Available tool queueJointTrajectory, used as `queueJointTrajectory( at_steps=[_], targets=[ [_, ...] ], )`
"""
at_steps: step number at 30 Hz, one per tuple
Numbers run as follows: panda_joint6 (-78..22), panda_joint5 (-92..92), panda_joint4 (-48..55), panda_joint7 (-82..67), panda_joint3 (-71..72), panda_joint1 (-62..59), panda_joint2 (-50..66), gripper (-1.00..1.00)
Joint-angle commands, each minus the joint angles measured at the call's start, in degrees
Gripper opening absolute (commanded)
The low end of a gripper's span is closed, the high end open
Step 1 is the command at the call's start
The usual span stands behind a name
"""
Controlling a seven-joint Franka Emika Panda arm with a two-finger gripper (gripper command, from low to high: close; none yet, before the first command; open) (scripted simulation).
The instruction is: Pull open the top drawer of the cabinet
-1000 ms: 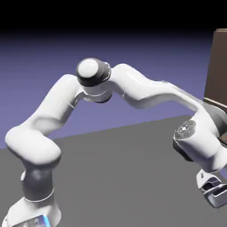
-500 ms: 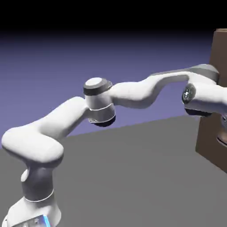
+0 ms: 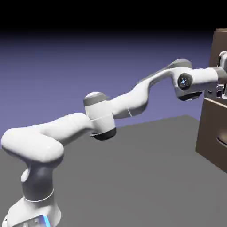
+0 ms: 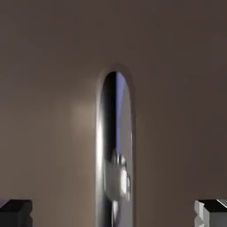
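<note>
Running bottom to top in the hand view, the handle (image 4: pixel 114 150) sits between the spread hand (image 4: pixel 113 213).

Matte brown top drawer (image 4: pixel 53 88), glossy mirror-like metal handle (image 4: pixel 114 150)

grey table (image 3: pixel 133 177), the cabinet (image 3: pixel 213 133) on it
</note>
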Motion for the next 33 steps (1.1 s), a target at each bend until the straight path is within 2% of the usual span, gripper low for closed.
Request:
queueJointTrajectory(
  at_steps=[1, 4, 5, 33],
  targets=[
    [0.90, -0.17, 2.08, 0.48, -0.09, -1.13, -0.25, 0.00],
    [2.96, -0.55, 6.89, 1.60, -0.30, -3.76, -0.83, 0.00],
    [2.96, -0.55, 6.89, 1.60, -0.30, -3.76, -0.83, -1.00],
    [-21.73, 0.75, -49.16, -7.52, 0.00, 26.60, 6.63, -1.00]
  ],
)
